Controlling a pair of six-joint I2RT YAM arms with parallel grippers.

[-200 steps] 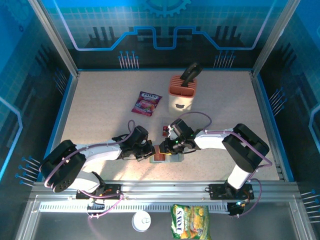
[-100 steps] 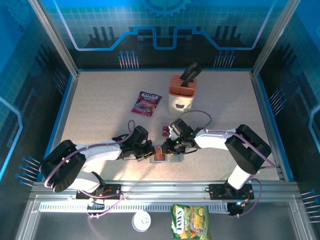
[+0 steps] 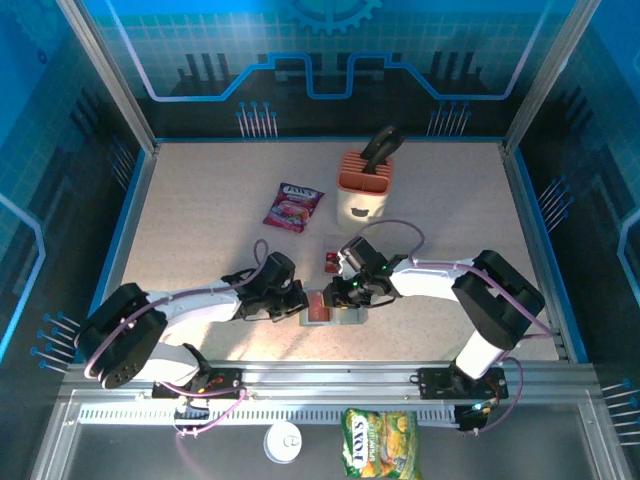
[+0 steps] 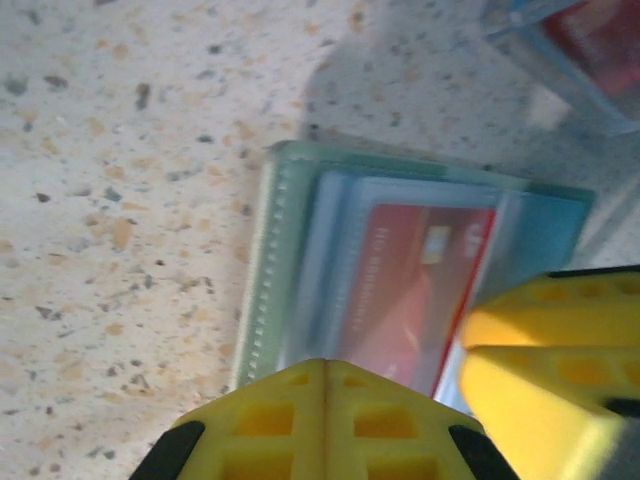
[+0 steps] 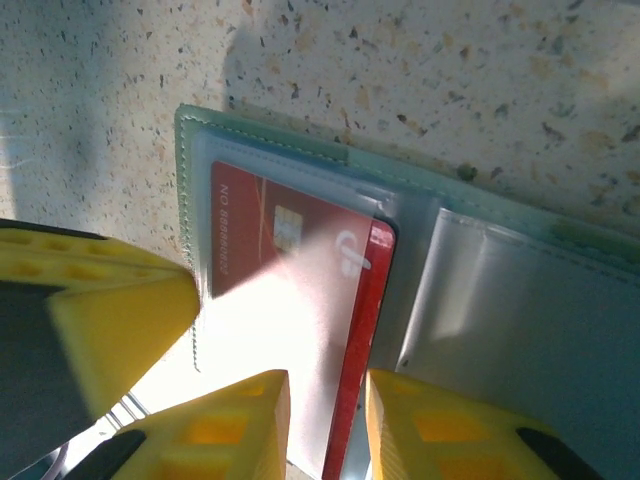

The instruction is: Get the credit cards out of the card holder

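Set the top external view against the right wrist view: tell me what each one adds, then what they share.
Top external adds the peach slotted block and the purple-red crinkly snack packet. Right wrist adds the chip and white print on the red plastic credit card in its clear pocket, with a card edge between the yellow fingers of the right gripper. Both share the open grey-green card holder with red showing inside.
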